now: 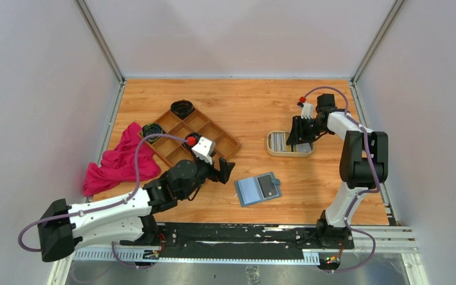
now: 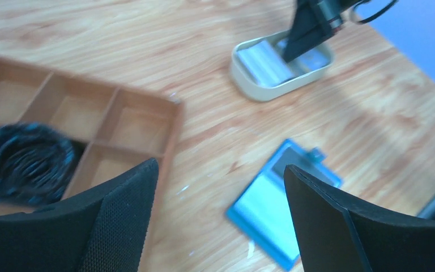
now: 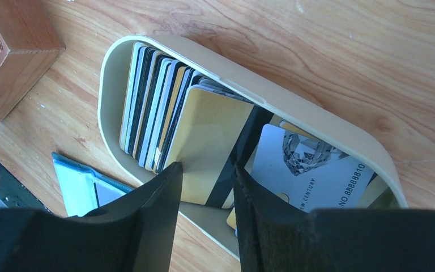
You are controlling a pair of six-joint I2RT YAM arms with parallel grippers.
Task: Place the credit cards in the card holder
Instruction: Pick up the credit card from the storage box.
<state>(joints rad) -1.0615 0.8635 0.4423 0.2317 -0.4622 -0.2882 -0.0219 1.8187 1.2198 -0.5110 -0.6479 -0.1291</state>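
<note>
Print: white card [image 3: 311, 175] reads "NEW CENTURY" and a number starting "NO.8888"
Cream tray [image 3: 311, 122]: credit cards [image 3: 153, 102] stand on edge in a row, gold card [image 3: 209, 124] leaning, white card flat
Wooden tray [image 1: 211, 129]: black coil [image 2: 25, 161] in one compartment
Card holder [image 1: 259, 189]: lies open on the table, apart from both trays
Left gripper [image 2: 221, 167]: jaws wide, empty
Right gripper [image 3: 207, 170]: over the gold card, grip unclear

Wooden tray [image 1: 197, 123], cream tray [image 1: 269, 143], pink cloth [image 1: 122, 160].
</note>
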